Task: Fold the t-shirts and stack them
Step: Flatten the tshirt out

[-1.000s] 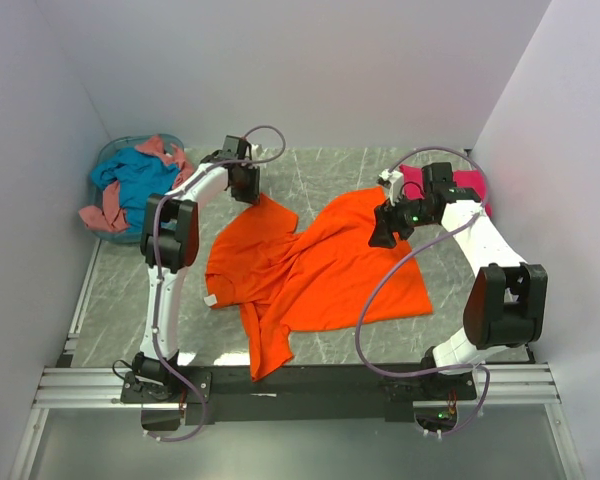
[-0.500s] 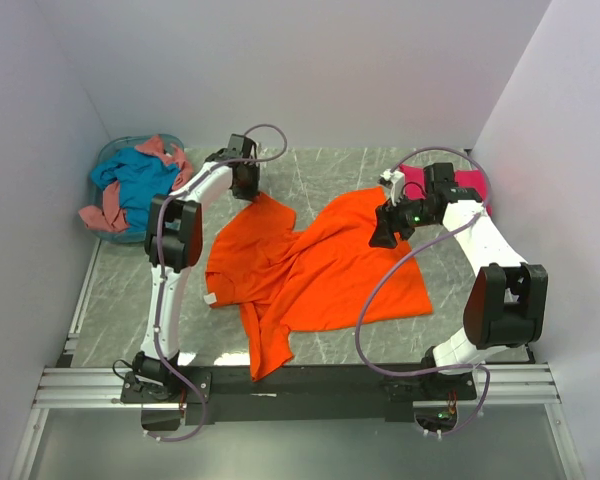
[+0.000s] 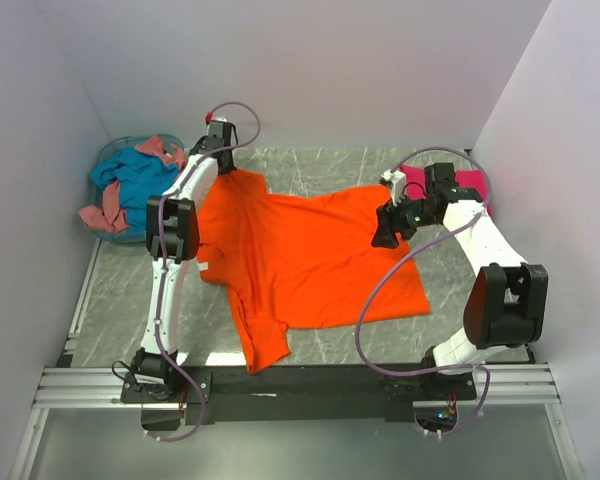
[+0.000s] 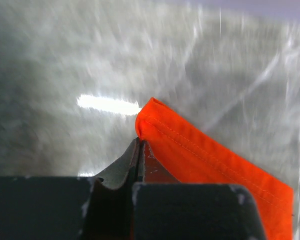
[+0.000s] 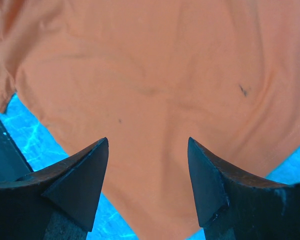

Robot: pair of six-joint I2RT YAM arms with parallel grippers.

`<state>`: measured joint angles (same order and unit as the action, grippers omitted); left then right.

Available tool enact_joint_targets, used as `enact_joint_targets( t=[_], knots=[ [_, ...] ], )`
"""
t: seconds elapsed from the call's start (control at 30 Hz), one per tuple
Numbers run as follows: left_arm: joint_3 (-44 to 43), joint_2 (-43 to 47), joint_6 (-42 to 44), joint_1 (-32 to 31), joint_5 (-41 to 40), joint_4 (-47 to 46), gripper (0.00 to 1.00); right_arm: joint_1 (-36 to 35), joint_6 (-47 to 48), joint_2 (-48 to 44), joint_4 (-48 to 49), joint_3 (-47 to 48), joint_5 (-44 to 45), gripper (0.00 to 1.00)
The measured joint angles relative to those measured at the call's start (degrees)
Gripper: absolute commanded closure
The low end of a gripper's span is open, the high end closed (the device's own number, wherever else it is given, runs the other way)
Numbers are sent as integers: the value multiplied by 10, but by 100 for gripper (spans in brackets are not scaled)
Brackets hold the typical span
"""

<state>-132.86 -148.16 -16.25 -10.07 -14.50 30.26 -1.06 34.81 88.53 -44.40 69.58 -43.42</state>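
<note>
Evidently the work is at the spreading stage: the orange t-shirt (image 3: 310, 260) lies mostly opened out in the middle of the counter (image 3: 120, 300), with no fold made in it yet. The left pincer (image 4: 139, 142) is clamped tight on a stitched corner of the orange cloth at the garment's far left end, just beside the basket (image 3: 108, 152). From that corner the cloth runs fairly flat toward the right, with some creases and one sleeve lying toward the near edge.

The right pincer (image 3: 383, 238) hovers over the shirt's far right part, jaws wide and nothing between them; its wrist view shows orange cloth directly below.

Next, I judge, the right pincer needs to drop onto a nearby edge or corner and pinch a single layer, so both arms can draw the shirt taut and lay it square before folding. Catching two layers would bunch it.

The magenta-pink t-shirt (image 3: 468, 184) sits by the far right wall; the teal-blue t-shirt (image 3: 135, 180) and salmon-pink t-shirt (image 3: 102, 215) are heaped in the basket.
</note>
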Motion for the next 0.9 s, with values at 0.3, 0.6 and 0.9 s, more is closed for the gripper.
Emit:
enact_joint_targets(
  t=[0.3, 0.6, 0.9],
  knots=[
    [-33, -9, -10, 9, 0, -65, 77, 1, 10, 0, 3, -5, 46, 28],
    [72, 94, -33, 14, 81, -104, 33, -58, 164, -75, -29, -97, 73, 27],
    [565, 675, -107, 27, 103, -181, 17, -273, 132, -129, 42, -174, 121, 28]
  ],
)
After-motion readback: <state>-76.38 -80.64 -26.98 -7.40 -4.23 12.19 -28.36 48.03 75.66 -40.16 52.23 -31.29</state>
